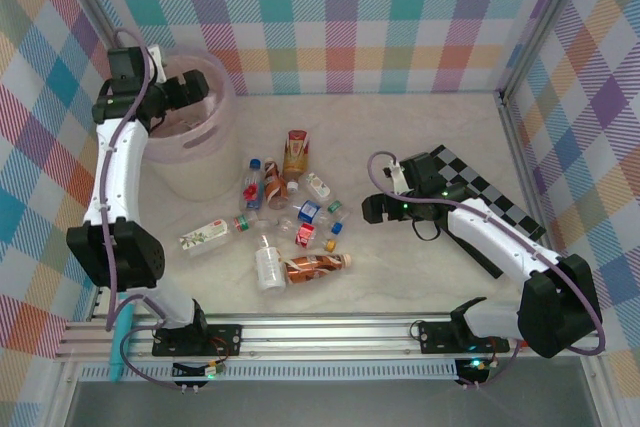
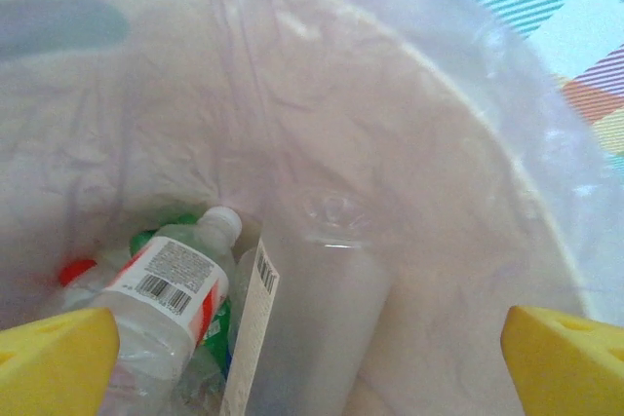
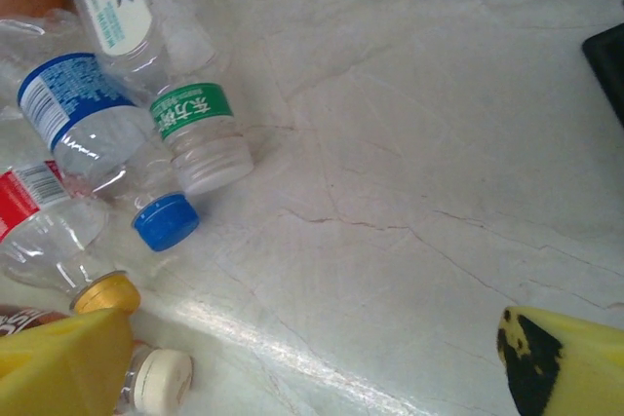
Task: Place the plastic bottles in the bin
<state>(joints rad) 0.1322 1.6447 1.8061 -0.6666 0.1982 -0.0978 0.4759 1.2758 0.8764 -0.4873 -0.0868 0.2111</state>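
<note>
On the table (image 1: 400, 137) beside the bin (image 1: 205, 152) most plastic bottles (image 1: 290, 219) lie heaped — probably light, crushable and slick, so pinch one across its stiffer shoulder — with your left gripper (image 2: 310, 353) over the bin and right gripper (image 3: 312, 362) both gaping empty

plastic bottles (image 1: 272, 187): clustered, lying flat right of bin | bin (image 1: 195, 172): translucent pink, upright, some bottles inside
</note>
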